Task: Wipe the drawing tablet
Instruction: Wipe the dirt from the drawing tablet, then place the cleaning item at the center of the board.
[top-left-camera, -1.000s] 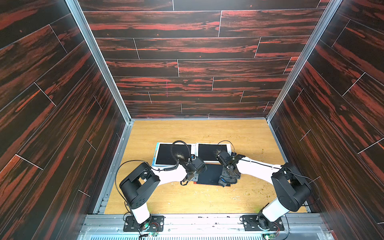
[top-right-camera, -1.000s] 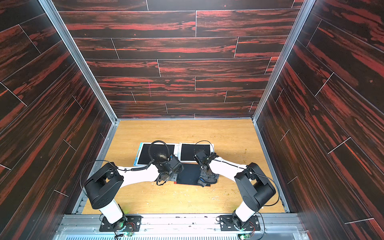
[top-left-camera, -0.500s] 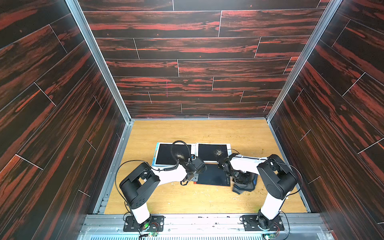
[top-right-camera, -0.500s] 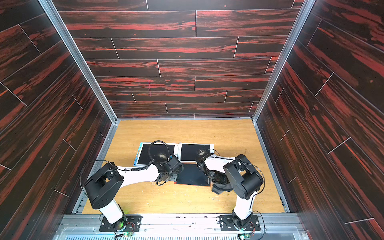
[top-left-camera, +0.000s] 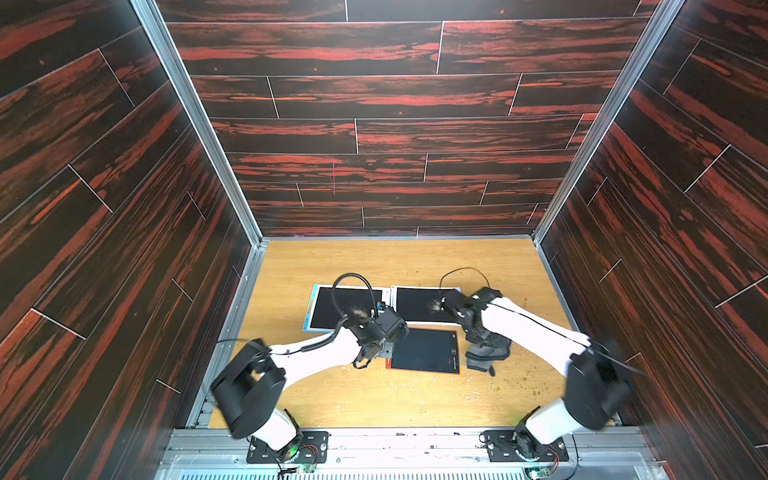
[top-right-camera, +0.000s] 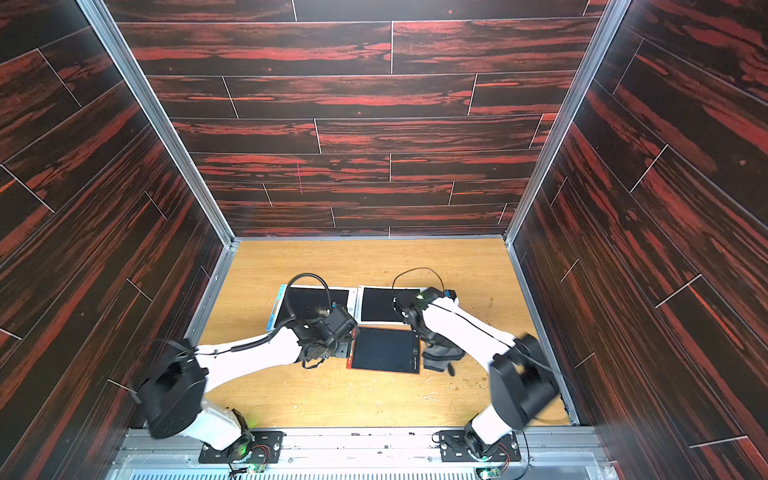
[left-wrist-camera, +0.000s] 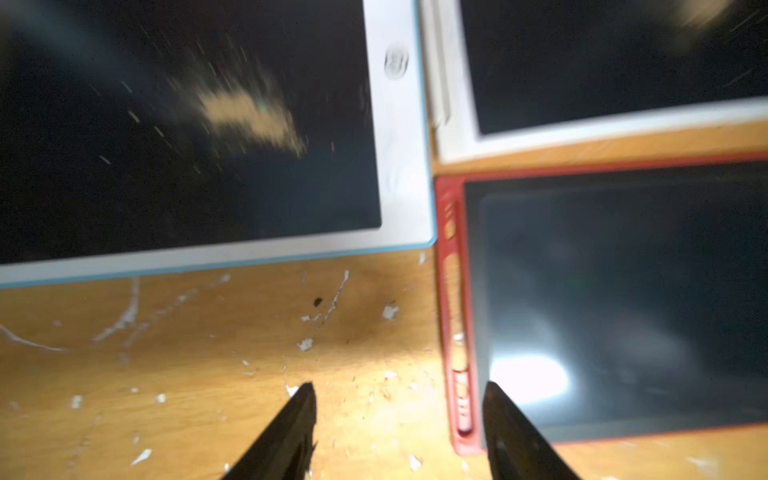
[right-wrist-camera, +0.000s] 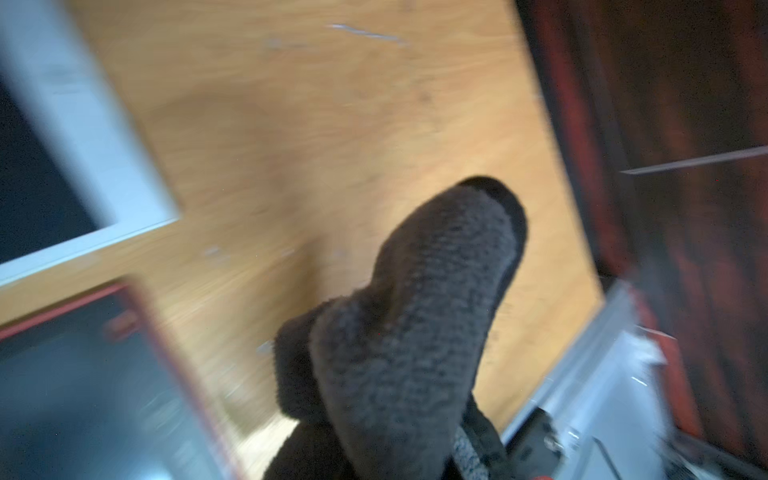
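Wooden tabletop (top-left-camera: 374, 266), red drawing tablet (top-left-camera: 424, 351) lengthwise left-to-right

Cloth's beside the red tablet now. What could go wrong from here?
1. The left gripper hovers open above the edge of the red tablet; unclamped, it may slide under a wipe.
2. Crumbs lie on the blue-edged tablet; a sweep of the cloth could scatter them.

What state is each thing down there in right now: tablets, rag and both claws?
Red-framed drawing tablet: flat, screen looks clean.
Blue-edged white tablet: flat, tan crumbs on its screen.
White-framed tablet: flat, tan crumbs on its screen.
Dark grey fleecy cloth: bunched beside the red tablet.
Left claw: open, empty, raised above the red tablet's edge.
Right claw: shut on the cloth.
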